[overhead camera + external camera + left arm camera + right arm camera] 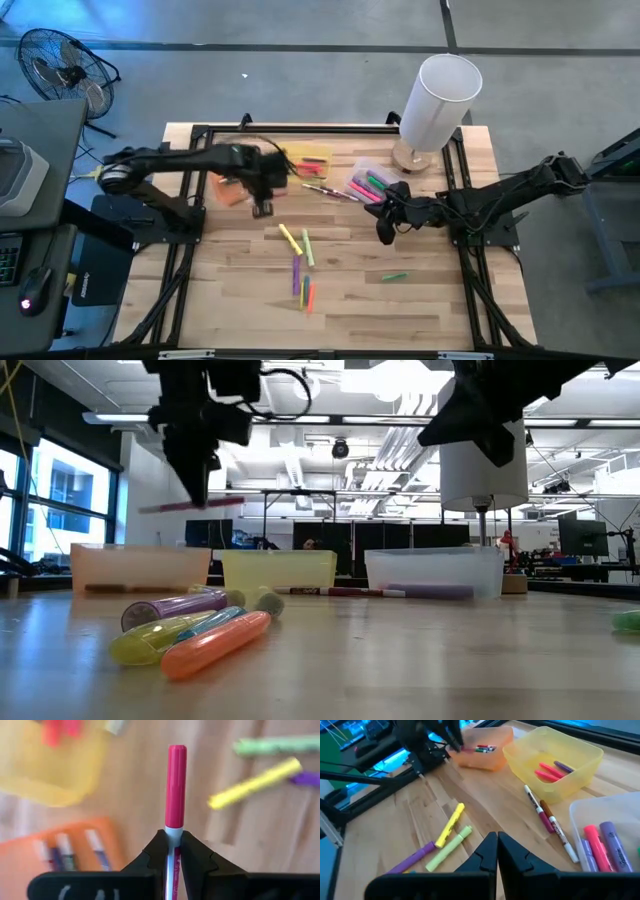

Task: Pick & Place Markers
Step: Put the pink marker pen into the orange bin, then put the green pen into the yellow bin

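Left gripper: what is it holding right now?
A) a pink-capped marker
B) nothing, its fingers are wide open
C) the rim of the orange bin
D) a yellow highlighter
A: in the left wrist view the left gripper is closed on a pink-capped marker, held in the air above the table near the orange bin.

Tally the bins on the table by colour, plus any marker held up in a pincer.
Orange bin: 1
Yellow bin: 1
Clear bin: 1
Pink marker held in the left pincer: 1
Total: 4
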### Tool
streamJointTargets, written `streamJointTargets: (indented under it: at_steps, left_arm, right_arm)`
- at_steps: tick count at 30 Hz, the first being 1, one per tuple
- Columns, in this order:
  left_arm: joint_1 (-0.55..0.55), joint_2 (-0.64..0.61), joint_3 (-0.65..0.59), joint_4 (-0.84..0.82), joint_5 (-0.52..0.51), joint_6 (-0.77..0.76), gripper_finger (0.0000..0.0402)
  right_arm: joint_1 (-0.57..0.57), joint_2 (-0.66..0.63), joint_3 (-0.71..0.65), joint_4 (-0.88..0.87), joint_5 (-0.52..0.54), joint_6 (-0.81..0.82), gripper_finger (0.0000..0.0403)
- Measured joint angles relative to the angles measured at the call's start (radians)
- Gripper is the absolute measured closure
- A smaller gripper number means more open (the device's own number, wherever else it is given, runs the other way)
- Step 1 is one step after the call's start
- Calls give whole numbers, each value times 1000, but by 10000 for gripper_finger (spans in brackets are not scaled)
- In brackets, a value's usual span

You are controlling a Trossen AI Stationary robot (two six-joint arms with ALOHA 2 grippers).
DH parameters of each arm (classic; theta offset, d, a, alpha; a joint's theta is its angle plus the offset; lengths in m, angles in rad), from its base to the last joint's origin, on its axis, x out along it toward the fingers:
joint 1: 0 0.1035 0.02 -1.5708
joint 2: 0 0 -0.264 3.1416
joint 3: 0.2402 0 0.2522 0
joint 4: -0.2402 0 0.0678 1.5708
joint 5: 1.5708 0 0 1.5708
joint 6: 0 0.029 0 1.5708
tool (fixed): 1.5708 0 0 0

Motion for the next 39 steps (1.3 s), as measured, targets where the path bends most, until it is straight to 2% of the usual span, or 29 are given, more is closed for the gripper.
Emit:
streamJointTargets:
  at_steps: [8, 11, 14, 19, 25, 29, 31, 34, 36, 39]
  left_arm:
    - [327, -155, -139, -46, -10, 86, 371]
    - [407, -159, -190, 31, -1, 89, 370]
    - [458, -157, -248, 34, -4, 92, 370]
    - [497, -147, -293, 61, -7, 94, 358]
    - [504, -148, -290, 87, -10, 99, 294]
    - [504, -148, -245, 49, -4, 85, 264]
    - [505, -155, -213, 31, 7, 59, 261]
    - [504, -207, -174, 26, 87, 10, 266]
    - [493, -267, -169, 36, 150, -23, 277]
    - [429, -348, -169, 67, 170, -103, 303]
  right_arm:
    - [-1, 0, 0, 9, 43, 2, 403]
    - [-7, 0, 0, 11, 42, -19, 403]
    - [-19, 0, 0, 21, 37, -36, 403]
    - [-35, 0, 0, 30, 31, -40, 403]
    - [-40, 0, 0, 30, 28, -75, 403]
    - [-39, 0, 0, 30, 29, -87, 403]
    - [-39, 0, 0, 30, 29, -87, 403]
    - [-39, 0, 0, 30, 31, -87, 403]
    - [-39, 0, 0, 30, 29, -87, 403]
    - [-39, 0, 0, 30, 24, -87, 403]
